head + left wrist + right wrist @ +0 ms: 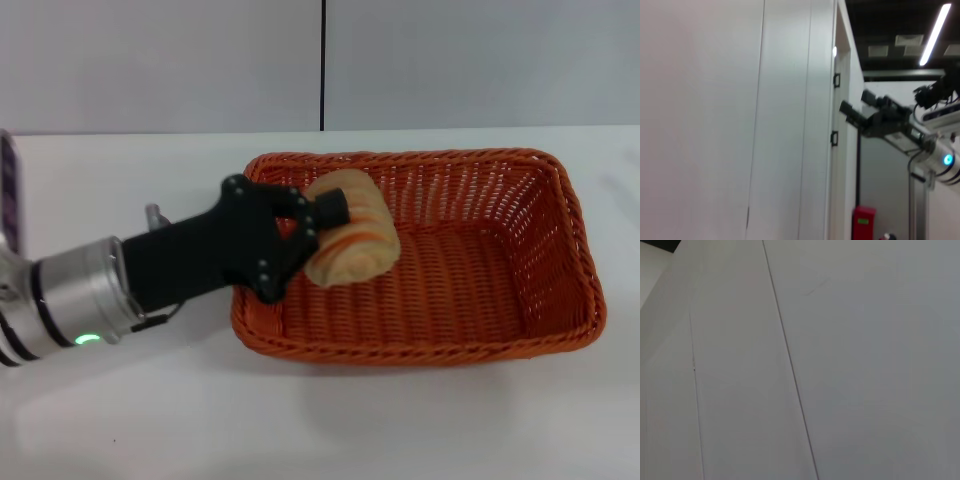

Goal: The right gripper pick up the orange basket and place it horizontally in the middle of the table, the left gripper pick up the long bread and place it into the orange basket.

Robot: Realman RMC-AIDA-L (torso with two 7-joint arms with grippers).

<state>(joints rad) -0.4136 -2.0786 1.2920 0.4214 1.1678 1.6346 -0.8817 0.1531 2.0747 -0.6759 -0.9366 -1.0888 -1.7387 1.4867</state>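
Orange wicker fills the middle right of the head view: the basket (pixel 470 270) lies lengthwise across the white table (pixel 150 420), with bare tabletop open along the lower frame and at upper left. The left gripper (pixel 318 232) reaches in from the lower left over the basket's left rim, its fingers (pixel 335 207) closed on the bread (pixel 352 242). The bread hangs over the basket's left end, tilted, just past the fingertips. The right gripper (pixel 856 107) shows only in the left wrist view, raised, fingers apart.
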